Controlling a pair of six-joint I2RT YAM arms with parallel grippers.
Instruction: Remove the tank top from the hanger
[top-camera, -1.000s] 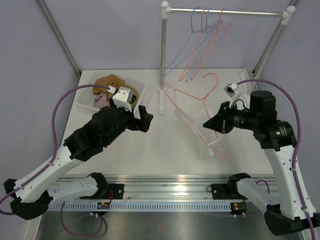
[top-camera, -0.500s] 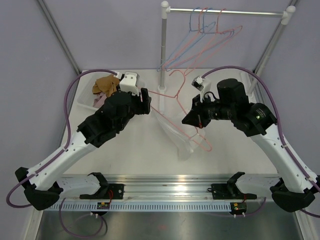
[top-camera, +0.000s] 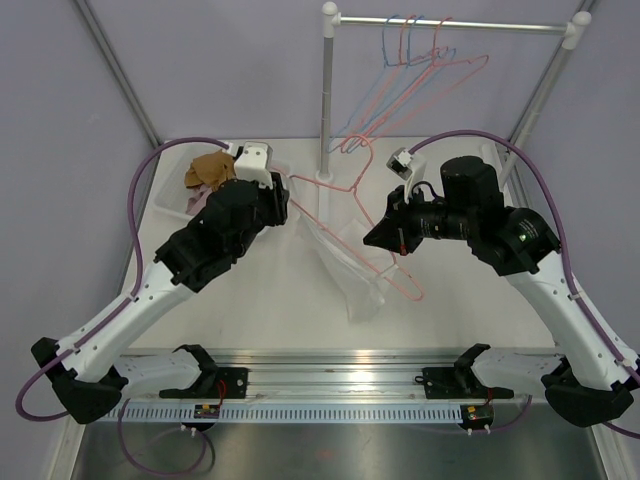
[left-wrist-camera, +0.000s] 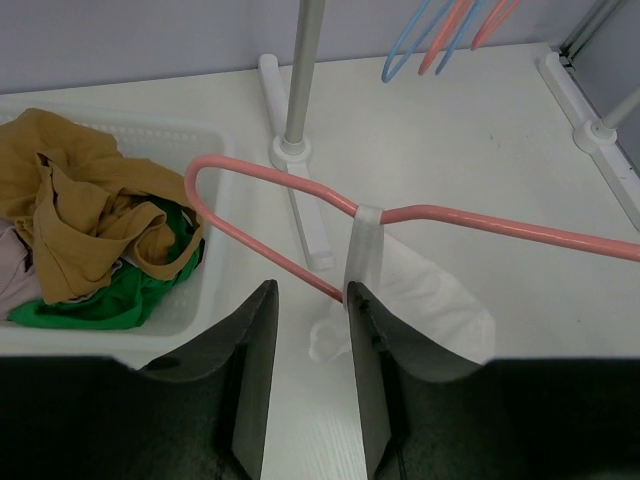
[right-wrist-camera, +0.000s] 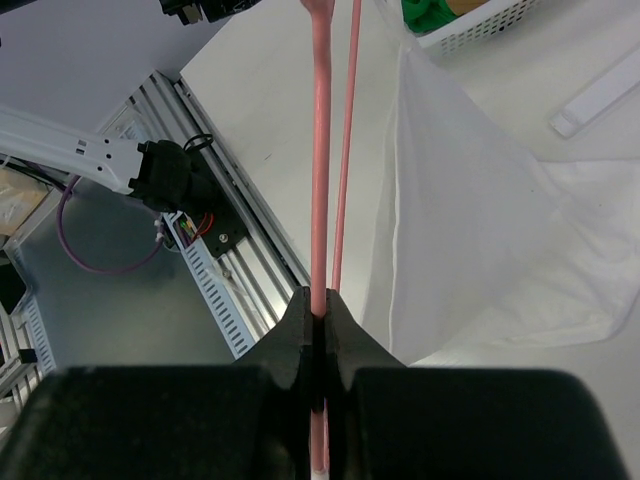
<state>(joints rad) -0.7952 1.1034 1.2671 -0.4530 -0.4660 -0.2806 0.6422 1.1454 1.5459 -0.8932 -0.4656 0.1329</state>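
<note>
A pink hanger (top-camera: 345, 190) is held off the table with a sheer white tank top (top-camera: 345, 265) draped from it, one strap (left-wrist-camera: 362, 245) looped over the rod. My right gripper (top-camera: 378, 236) is shut on the hanger's rod (right-wrist-camera: 320, 180), and the tank top (right-wrist-camera: 480, 200) hangs just to its left. My left gripper (top-camera: 286, 205) is at the hanger's curved left end (left-wrist-camera: 215, 190). Its jaws stand partly apart (left-wrist-camera: 310, 292) with nothing between them. The strap and the lower rod lie just beyond the right finger (left-wrist-camera: 372, 370).
A white bin (top-camera: 165, 200) of brown, green and pink clothes (left-wrist-camera: 90, 230) sits at the far left. A rack pole (top-camera: 327, 100) on a white base (left-wrist-camera: 295, 200) carries several blue and pink hangers (top-camera: 410, 60) at the back.
The right arm swung the hanger and tank top left and up. My left gripper moved to the hanger's left end and its jaws narrowed from wide open.
</note>
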